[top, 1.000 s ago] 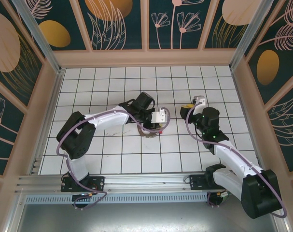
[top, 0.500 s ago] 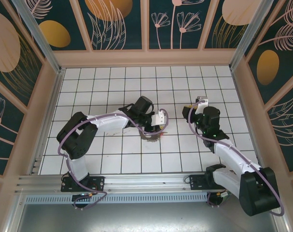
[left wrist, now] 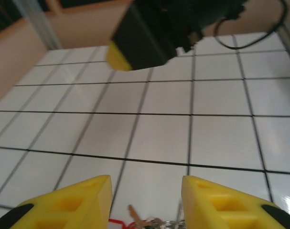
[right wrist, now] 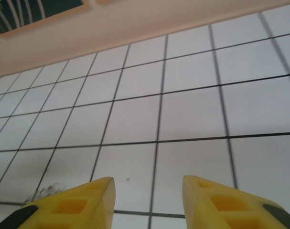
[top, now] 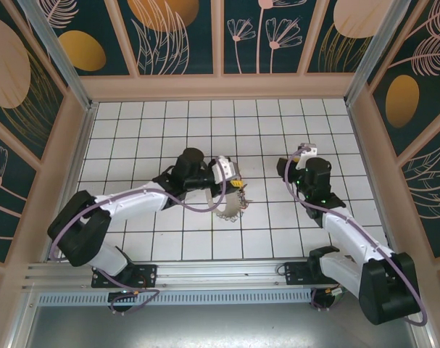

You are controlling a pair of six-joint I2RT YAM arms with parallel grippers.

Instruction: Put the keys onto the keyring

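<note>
The keyring (top: 231,206), a thin grey loop fringed with small silvery pieces, lies on the white tiles in the middle. My left gripper (top: 236,184) hovers well above its far edge, open, with nothing between the yellow fingers (left wrist: 82,200). In the left wrist view my gripper (left wrist: 146,191) has the keys (left wrist: 137,221) low between its fingertips: a bit of red, a small brownish blade and silvery metal, cut off by the frame's bottom edge. My right gripper (top: 302,156) stands to the right, open and empty (right wrist: 147,191), over bare tiles.
The pink wall (top: 220,87) closes the far side, with side walls left and right. The right arm's black and yellow gripper (left wrist: 149,33) shows ahead of my left fingers. A grey fringe (right wrist: 45,192) sits at the lower left of the right wrist view.
My left gripper has opened and risen, leaving the keyring on the tiles. The left arm's elbow swung left. The right gripper shifted slightly right and widened a little.
</note>
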